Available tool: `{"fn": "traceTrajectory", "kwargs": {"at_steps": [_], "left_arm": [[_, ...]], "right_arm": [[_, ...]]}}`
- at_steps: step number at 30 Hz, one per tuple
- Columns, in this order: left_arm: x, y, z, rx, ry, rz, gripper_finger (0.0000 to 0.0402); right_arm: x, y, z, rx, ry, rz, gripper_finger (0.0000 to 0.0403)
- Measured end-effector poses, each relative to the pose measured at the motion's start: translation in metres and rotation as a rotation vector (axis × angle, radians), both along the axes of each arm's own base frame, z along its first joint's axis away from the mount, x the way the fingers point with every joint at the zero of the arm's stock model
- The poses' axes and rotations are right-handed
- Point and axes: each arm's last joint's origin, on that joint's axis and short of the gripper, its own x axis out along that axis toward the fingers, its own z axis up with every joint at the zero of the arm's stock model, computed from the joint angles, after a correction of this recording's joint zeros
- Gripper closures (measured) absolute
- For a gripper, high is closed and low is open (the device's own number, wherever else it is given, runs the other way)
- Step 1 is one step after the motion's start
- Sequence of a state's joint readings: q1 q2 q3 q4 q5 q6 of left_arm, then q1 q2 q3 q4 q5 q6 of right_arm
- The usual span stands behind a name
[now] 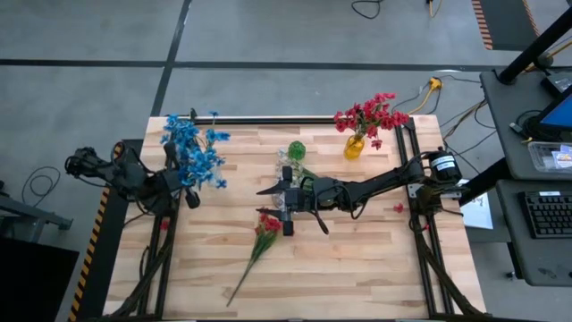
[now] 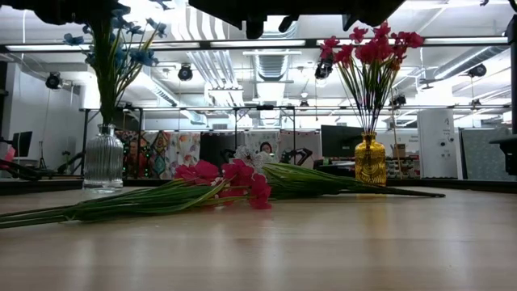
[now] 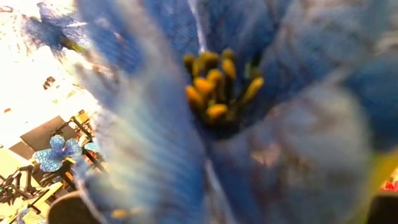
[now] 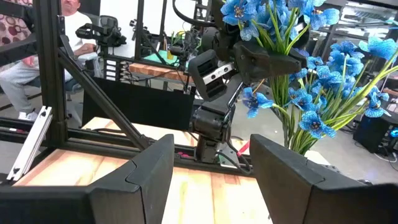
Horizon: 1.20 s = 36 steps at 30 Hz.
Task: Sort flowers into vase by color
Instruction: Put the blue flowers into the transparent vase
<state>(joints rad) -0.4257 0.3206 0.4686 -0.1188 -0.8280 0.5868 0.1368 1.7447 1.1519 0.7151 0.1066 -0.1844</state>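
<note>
Pale wooden table (image 1: 357, 268) is carrying the whole lot, framed by black rails.

Blue flowers (image 1: 192, 152) are standing in a clear ribbed glass vase (image 2: 103, 158) at the far left of the table. The left gripper (image 1: 189, 199) is sitting just beside that bunch on its near side with its fingers closed; whether they are pinching a stem cannot be told. Its wrist camera is pressed right up to one blue blossom (image 3: 236, 106) with yellow stamens.

Red flowers (image 1: 371, 116) are standing in a yellow vase (image 1: 355, 148) at the far right. The low view is showing the same vase (image 2: 370, 162) upright.

A loose red spray (image 1: 266, 228) is lying flat on the wood near the middle, its long green stem running toward the near left edge. Another spray with white blossoms is lying farther back, between the two vases.

The right gripper (image 1: 286, 207) is hanging over the middle of the table, right by the red spray's blossoms, its fingers (image 4: 143, 174) standing partly apart with nothing between them.

A seated person (image 4: 28, 56) is showing beyond the table's left end.
</note>
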Motion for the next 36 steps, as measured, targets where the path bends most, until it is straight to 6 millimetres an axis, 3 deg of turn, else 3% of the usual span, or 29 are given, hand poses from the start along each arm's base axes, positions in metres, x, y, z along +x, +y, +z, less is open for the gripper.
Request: {"fn": "traceTrajectory", "kwargs": {"at_steps": [19,36], "left_arm": [[0.003,-0.001,-0.011,-0.024,-0.002,0.0,0.0401],[-0.003,0.002,-0.005,-0.076,-0.087,0.0,0.0401]], "right_arm": [[0.0,0.0,-0.001,-0.001,0.006,0.0,0.0199],[0.0,0.0,-0.001,0.0,0.009,0.0,0.02]]}}
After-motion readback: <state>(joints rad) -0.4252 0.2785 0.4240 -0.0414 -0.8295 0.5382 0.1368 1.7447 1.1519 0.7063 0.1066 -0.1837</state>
